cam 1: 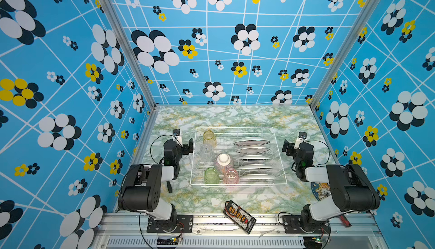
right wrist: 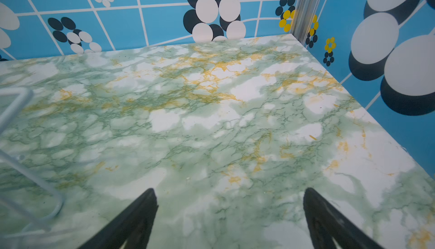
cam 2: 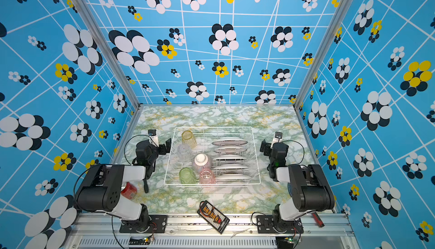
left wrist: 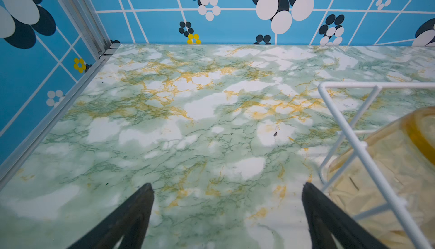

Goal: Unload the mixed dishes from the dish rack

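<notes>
- the dish rack (cam 1: 235, 127) sits mid desk (cam 1: 235, 116), fully loaded; only a few odd things lie on the desk around it, so i'd say unloading hasn't begun.
- the plates (cam 1: 253, 158) stand on edge in the slots down the rack's right half, in a row from back to front.
- left half of the rack: yellow tumbler (cam 1: 209, 137) at the back left corner, clear tumbler (cam 1: 206, 152) just in front of it, green tumbler (cam 1: 211, 175) at the front left, pink tumbler (cam 1: 231, 176) beside the green one. all look mouth-down.
- the bowl (cam 1: 223, 162) is foot-up near the rack's middle, between the clear and pink ones.
- left fingers (left wrist: 131, 217) are spread wide and empty, outside the rack's left wall near its back corner; the yellow tumbler is just past the wire.
- right fingers (right wrist: 136, 219) are spread wide and empty, over bare desk off the rack's right wall, apart from it.
- step in hand: approach for a first pick.
- next move, my guess: the left goes over the rim and down around the yellow tumbler, or the right pinches the back plate's top edge and lifts straight up clear of the prongs.
</notes>
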